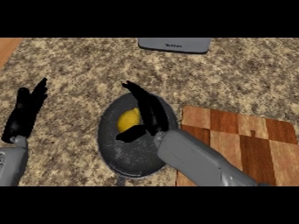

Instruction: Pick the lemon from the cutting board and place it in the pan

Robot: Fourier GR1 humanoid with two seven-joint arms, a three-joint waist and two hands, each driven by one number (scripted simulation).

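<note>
Coming in from the lower edge, the right hand (151, 114) lies over the pan (125, 154), fingers straight, thumb spread apart, gripping nothing. The lemon (127, 120) sits inside the pan, just beside those fingers. The cutting board (255, 148) lies right of the pan. The left hand (26, 111) rests open at the left, fingers up. A grey kitchen scale sits at the counter's (81, 65) far edge.

The right hand (151, 116) is held over the pan (127, 158), fingers stretched straight toward the pan's far rim, thumb spread to the left. The right forearm (200, 159) is angled in from the pan's near right. The left hand (24, 114) is held well left of the pan, fingers straight and raised.
</note>
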